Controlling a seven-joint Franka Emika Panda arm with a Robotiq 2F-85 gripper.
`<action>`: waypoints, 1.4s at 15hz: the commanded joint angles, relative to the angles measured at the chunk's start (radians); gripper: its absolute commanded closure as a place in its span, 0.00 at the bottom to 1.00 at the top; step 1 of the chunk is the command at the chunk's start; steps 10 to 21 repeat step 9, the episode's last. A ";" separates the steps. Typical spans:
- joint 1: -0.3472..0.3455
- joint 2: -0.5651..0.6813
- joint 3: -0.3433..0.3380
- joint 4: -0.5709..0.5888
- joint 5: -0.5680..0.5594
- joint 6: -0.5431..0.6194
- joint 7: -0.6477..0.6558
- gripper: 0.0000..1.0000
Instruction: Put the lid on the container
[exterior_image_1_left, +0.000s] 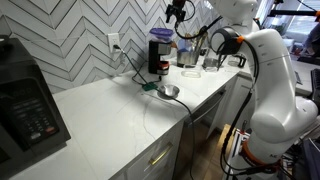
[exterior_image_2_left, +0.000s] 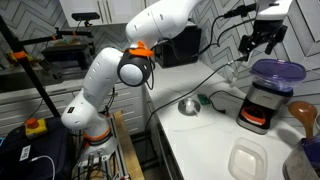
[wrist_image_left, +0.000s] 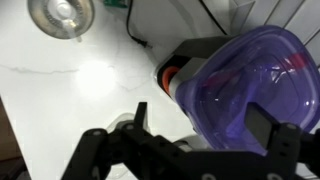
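The purple lid (exterior_image_1_left: 160, 34) lies on top of the dark coffee maker (exterior_image_1_left: 157, 58) at the back of the white counter. In an exterior view the lid (exterior_image_2_left: 278, 72) sits a little askew on the coffee maker (exterior_image_2_left: 260, 108). My gripper (exterior_image_1_left: 178, 12) hangs in the air above and apart from the lid, as it also does in an exterior view (exterior_image_2_left: 258, 42). In the wrist view the open fingers (wrist_image_left: 205, 128) frame the lid (wrist_image_left: 250, 80) from above and hold nothing. The coffee maker's dark side and reddish mark (wrist_image_left: 172, 76) show beside the lid.
A small steel bowl (exterior_image_1_left: 168, 91) (exterior_image_2_left: 188, 105) (wrist_image_left: 62, 12) stands on the counter in front of the coffee maker, beside a green item and a cable. A large black appliance (exterior_image_1_left: 25, 105) stands at one end. A white tub (exterior_image_2_left: 247, 160) and wooden spoon (exterior_image_2_left: 305, 115) lie nearby.
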 joint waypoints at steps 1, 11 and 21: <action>-0.016 -0.093 0.019 -0.051 -0.014 -0.154 -0.173 0.00; 0.028 -0.103 0.014 -0.015 -0.002 -0.326 -0.327 0.00; 0.028 -0.103 0.014 -0.015 -0.002 -0.326 -0.327 0.00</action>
